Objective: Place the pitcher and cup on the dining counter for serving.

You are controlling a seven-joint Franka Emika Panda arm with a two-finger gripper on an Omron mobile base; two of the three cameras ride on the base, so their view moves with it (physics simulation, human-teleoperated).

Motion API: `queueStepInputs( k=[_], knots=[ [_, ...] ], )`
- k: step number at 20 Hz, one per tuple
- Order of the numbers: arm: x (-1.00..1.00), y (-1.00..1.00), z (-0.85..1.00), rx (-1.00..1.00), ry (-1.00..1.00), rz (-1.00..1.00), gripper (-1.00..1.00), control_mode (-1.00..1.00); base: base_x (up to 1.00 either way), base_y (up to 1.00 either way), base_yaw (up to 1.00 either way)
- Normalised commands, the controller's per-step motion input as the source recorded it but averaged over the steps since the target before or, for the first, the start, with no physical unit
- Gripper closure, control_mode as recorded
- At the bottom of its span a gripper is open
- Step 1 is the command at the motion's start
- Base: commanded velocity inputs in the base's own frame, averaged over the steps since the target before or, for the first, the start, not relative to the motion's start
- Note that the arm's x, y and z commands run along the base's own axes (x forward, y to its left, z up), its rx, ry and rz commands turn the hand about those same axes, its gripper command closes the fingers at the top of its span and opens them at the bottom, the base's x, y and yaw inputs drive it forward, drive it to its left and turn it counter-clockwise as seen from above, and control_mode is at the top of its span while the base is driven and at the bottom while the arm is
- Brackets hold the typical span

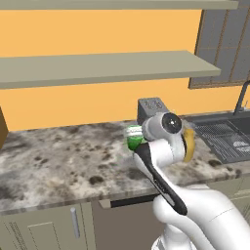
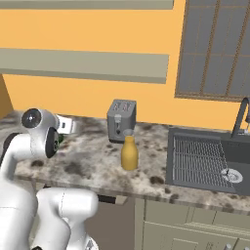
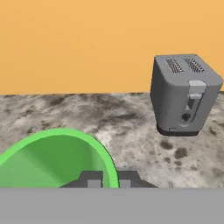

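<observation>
The green cup (image 3: 52,159) fills the lower left of the hand view, its open mouth facing the camera. My gripper (image 3: 110,179) is shut on the cup's rim, one fingertip inside the wall and one outside. In the left base view the cup (image 1: 134,138) peeks out from behind my arm's wrist, just over the marble counter (image 1: 58,161). The mustard-yellow pitcher (image 2: 129,154) stands upright in front of the toaster, right of the cup and apart from my gripper; my arm hides most of the pitcher (image 1: 190,144) in the left base view. The dining counter is out of view.
A grey toaster (image 2: 121,119) stands at the back of the counter by the orange wall. A sink (image 2: 202,161) with a faucet (image 2: 241,117) is built into the counter on the right. Two shelves (image 1: 97,68) hang above. Bare marble stretches to the left.
</observation>
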Motion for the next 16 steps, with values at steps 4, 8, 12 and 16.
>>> queueStepInputs(
  k=[4, 8, 12, 16],
  knots=[
    [-0.09, -0.35, 0.62, 0.04, -0.06, 0.04, 1.0, -1.0, 0.0, 0.0, 0.0],
    [-0.11, -0.22, 0.33, 0.03, -0.01, 0.05, 1.0, 1.0, -0.26, -0.28, 0.14],
    [0.0, 0.0, 0.0, 0.0, 0.0, 0.0, 1.0, 1.0, -0.82, -0.66, 0.57],
    [0.0, 0.0, 0.0, 0.0, 0.0, 0.0, 1.0, 1.0, -0.82, -0.18, 0.87]
  ],
)
